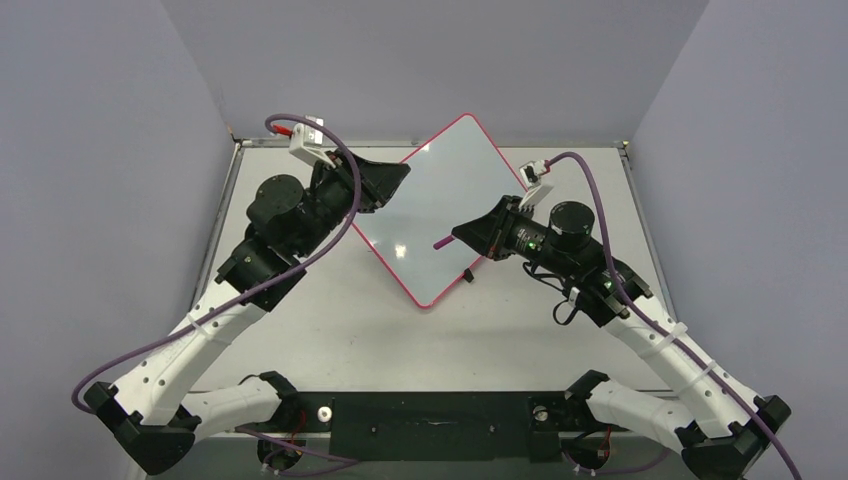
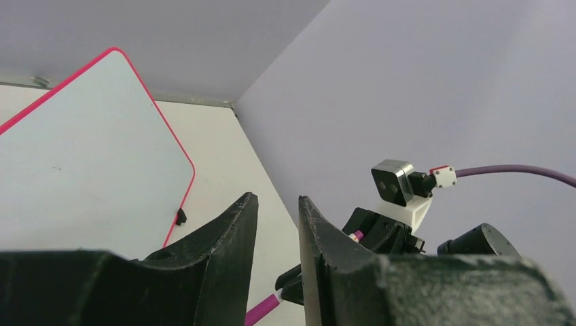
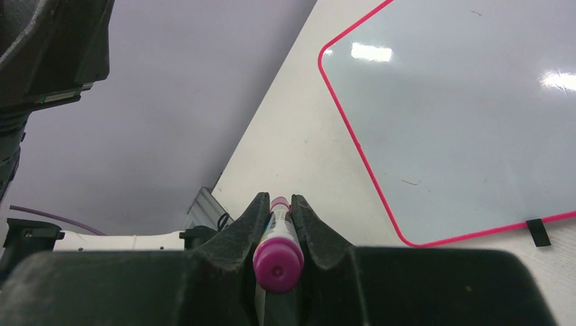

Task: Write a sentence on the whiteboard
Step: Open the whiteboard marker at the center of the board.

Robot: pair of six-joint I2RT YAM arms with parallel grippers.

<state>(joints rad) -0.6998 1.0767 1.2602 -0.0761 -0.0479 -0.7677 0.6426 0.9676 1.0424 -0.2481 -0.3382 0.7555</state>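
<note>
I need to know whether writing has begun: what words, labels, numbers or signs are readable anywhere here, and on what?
None can be read.
The whiteboard carries no words, only tiny faint marks that are not letters.
The marker in the right tool shows no legible print.

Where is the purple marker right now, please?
The marker sits right of centre in the top view, clamped in the fingers of the right gripper, poking out over the whiteboard near its lower-right edge.
</note>
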